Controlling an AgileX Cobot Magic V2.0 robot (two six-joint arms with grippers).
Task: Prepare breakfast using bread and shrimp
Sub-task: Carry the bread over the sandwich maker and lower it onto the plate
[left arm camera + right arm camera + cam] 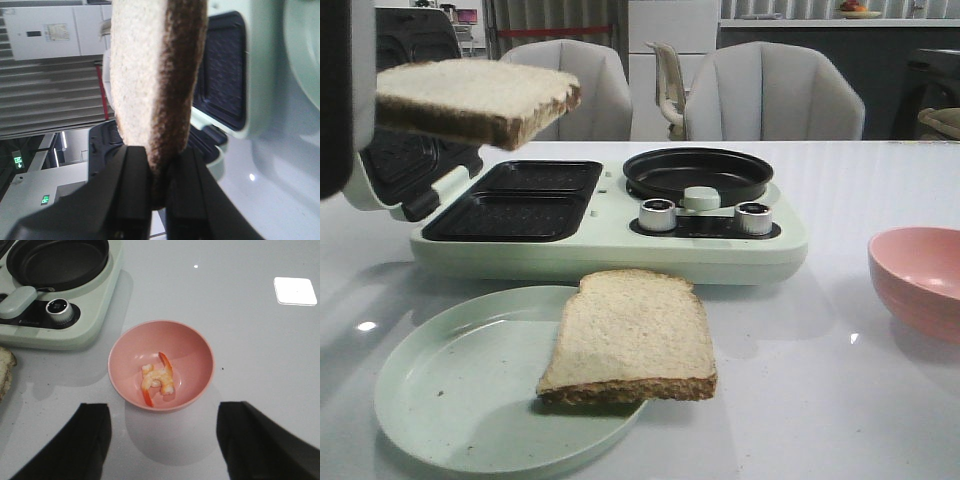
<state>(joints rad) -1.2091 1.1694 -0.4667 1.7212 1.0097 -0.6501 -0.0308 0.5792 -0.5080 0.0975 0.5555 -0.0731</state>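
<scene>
My left gripper is shut on one bread slice by its crust edge. In the front view that slice hangs in the air at the far left, above the open sandwich maker. The second bread slice lies on the pale green plate, overhanging its right rim. The shrimp lie in the salmon-pink bowl, which shows at the right edge of the front view. My right gripper is open above the table just short of the bowl; it is out of the front view.
The pale green breakfast machine has two dark grill plates, a round black pan and two knobs. Its lid stands open at the left. Grey chairs stand behind the table.
</scene>
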